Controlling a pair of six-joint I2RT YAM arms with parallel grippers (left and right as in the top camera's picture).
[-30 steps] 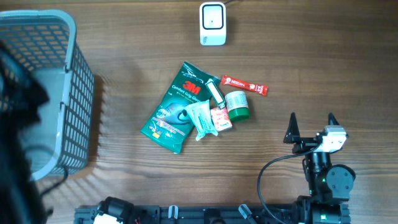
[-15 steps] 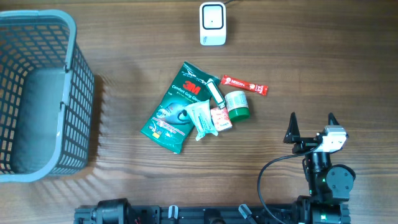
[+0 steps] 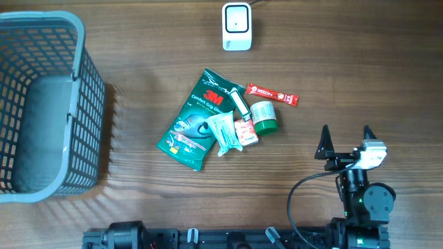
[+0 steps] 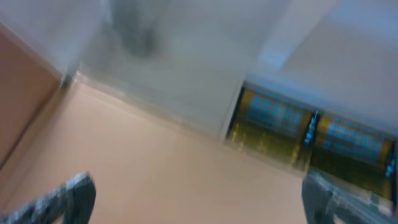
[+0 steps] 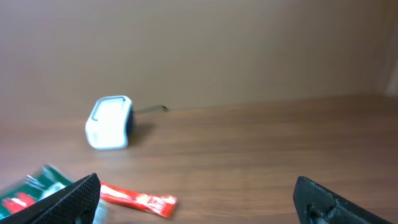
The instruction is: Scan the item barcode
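A heap of items lies mid-table: a green 3M packet [image 3: 197,119], a red stick packet [image 3: 272,94], a small green-lidded jar [image 3: 264,116] and a white sachet [image 3: 225,131]. The white barcode scanner [image 3: 236,26] stands at the far edge. My right gripper [image 3: 345,140] rests open to the right of the heap, nothing between its fingers. Its wrist view shows the scanner [image 5: 110,122] and the red stick packet [image 5: 140,200] ahead. My left gripper [image 4: 198,193] is out of the overhead view. Its blurred wrist view shows wide-apart fingers, open and empty, over a tan surface.
A grey mesh basket [image 3: 76,104] stands at the left edge of the table. The arm bases and a black cable [image 3: 304,200] run along the near edge. The left wrist view shows only blurred pale surfaces and a yellow-blue shape [image 4: 292,127].
A dark blurred arm that hung over the basket a second ago has left the overhead view. The right arm and the items have not moved.
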